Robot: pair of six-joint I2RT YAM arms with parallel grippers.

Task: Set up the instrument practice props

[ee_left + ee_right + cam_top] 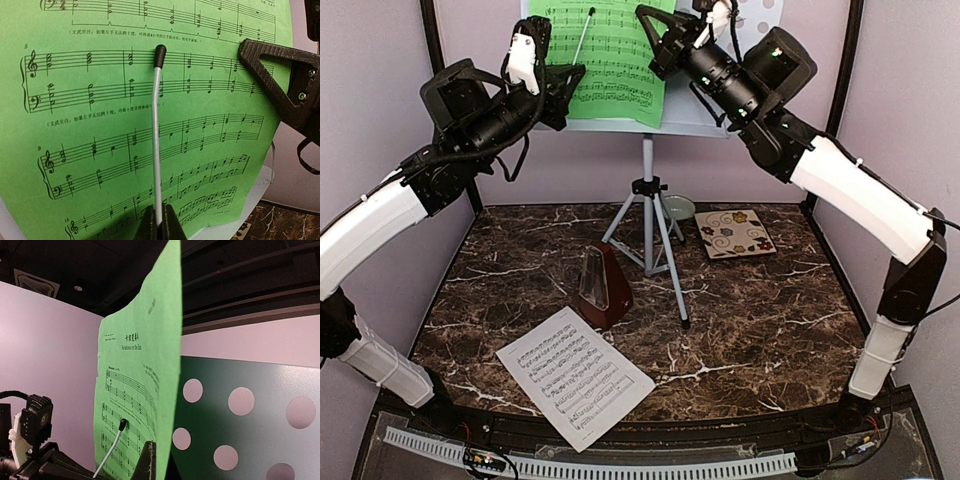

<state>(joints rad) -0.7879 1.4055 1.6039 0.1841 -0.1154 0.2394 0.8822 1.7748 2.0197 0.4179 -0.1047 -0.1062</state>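
Note:
The green music sheet (pixel 605 60) leans on the white hole-punched stand desk (pixel 705 118) atop the pale tripod (pixel 650 225). My left gripper (pixel 570 72) is shut on a thin white rod with a black tip (pixel 156 130) that lies across the sheet (pixel 100 125); its jaws (pixel 160 222) pinch the rod's lower end. My right gripper (pixel 655 42) is shut on the sheet's right edge (pixel 165 365), one finger (pixel 148 460) in front, the desk (pixel 250 440) behind. The white music sheet (pixel 575 378) lies flat near the front. The red-brown metronome (pixel 604 290) stands beside it.
A small pale-green bowl (pixel 678 207) and a flower-patterned tile (pixel 735 233) sit at the back right of the dark marble table (pixel 770 320). Tripod legs spread toward the middle. Purple walls close in on both sides.

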